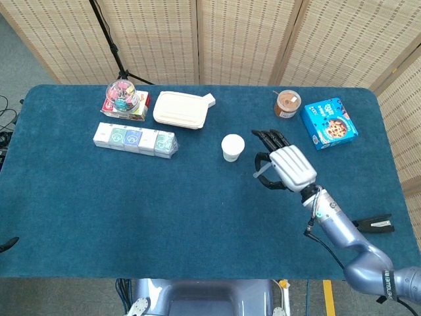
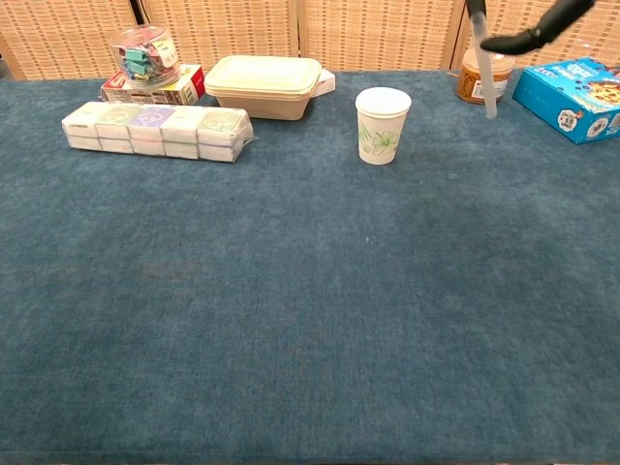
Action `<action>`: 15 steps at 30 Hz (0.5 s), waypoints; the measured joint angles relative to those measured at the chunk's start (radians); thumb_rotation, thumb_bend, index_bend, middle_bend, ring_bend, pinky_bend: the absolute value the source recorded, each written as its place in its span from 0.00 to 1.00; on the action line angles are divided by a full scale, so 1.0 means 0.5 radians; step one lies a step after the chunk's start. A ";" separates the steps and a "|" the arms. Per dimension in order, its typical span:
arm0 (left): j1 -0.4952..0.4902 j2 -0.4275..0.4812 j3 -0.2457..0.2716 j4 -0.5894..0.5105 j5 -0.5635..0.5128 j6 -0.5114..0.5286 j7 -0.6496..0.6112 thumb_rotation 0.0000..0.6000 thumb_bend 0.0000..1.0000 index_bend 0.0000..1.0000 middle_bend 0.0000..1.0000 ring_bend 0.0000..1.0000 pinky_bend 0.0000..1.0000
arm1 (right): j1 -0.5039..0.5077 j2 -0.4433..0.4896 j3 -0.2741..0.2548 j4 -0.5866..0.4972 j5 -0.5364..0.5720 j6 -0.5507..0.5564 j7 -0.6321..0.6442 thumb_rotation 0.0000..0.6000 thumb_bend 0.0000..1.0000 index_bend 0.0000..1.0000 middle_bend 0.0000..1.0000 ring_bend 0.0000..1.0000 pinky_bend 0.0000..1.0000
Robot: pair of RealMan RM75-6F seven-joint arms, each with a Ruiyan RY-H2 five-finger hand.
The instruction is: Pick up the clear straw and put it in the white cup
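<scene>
The white cup [image 1: 232, 147] stands upright near the table's middle; in the chest view the white cup [image 2: 382, 125] shows a green leaf print. My right hand [image 1: 284, 167] hovers just right of it, raised well above the table, and pinches the clear straw [image 1: 263, 172]. In the chest view only the fingertips [image 2: 528, 37] show at the top edge, with the clear straw [image 2: 485, 87] hanging down from them, to the right of the cup. My left hand is out of sight in the chest view; only a fingertip shows at the left edge of the head view.
A beige lidded container [image 1: 181, 108], a jar of clips [image 1: 122, 95] and a row of small cartons [image 1: 135, 139] lie at the back left. A brown jar [image 1: 286, 103] and a blue snack box [image 1: 329, 122] stand at the back right. A black object [image 1: 373, 224] lies near the right edge.
</scene>
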State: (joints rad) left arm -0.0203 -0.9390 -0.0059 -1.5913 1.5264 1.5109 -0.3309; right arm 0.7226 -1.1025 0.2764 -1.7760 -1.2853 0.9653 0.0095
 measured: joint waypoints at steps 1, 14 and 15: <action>-0.001 0.001 -0.001 0.000 -0.001 -0.002 -0.002 1.00 0.04 0.00 0.00 0.00 0.00 | 0.011 0.010 0.031 -0.012 0.044 -0.006 0.031 1.00 0.45 0.57 0.04 0.00 0.00; 0.003 0.014 0.002 0.009 0.006 0.003 -0.055 1.00 0.04 0.00 0.00 0.00 0.00 | 0.160 0.084 0.355 -0.103 0.689 -0.175 0.364 1.00 0.46 0.57 0.05 0.00 0.00; 0.005 0.015 0.003 0.014 0.010 0.009 -0.065 1.00 0.04 0.00 0.00 0.00 0.00 | 0.169 0.081 0.370 -0.103 0.733 -0.189 0.389 1.00 0.46 0.57 0.05 0.00 0.00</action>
State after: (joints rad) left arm -0.0176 -0.9316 -0.0044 -1.5843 1.5312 1.5154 -0.3636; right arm 0.8073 -1.0622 0.4612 -1.8277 -0.9189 0.8708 0.2041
